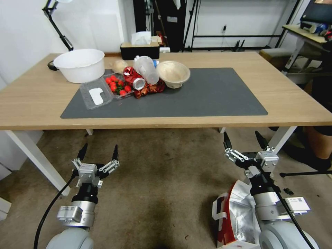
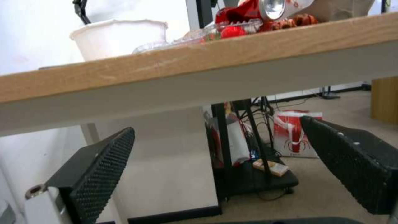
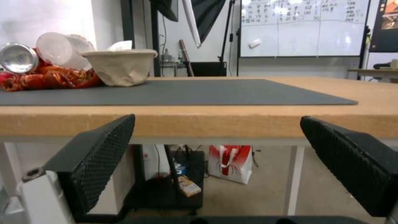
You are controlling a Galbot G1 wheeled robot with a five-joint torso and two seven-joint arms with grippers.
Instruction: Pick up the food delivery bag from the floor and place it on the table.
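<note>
The food delivery bag [image 1: 238, 211], white with a red side panel and silver foil lining, stands open on the floor [image 1: 166, 180] at the lower right, right beside my right forearm. My right gripper [image 1: 242, 140] hangs open above and beyond the bag, just below the table's [image 1: 41, 103] front edge, holding nothing. My left gripper [image 1: 99, 152] is open and empty over bare carpet at the left, also just short of the table edge. In the right wrist view the tabletop edge [image 3: 215, 123] sits level with the open fingers [image 3: 99, 149].
A white bowl [image 1: 80, 64], a tomato box [image 1: 103, 90], a can, a bottle and a paper bowl [image 1: 173, 73] crowd the left of the dark mat [image 1: 207, 97]. White table legs [image 1: 38, 159] [image 1: 282, 138] flank me. A person's leg [image 1: 318, 145] is at right. Another red-white bag [image 3: 230, 163] stands beyond the table.
</note>
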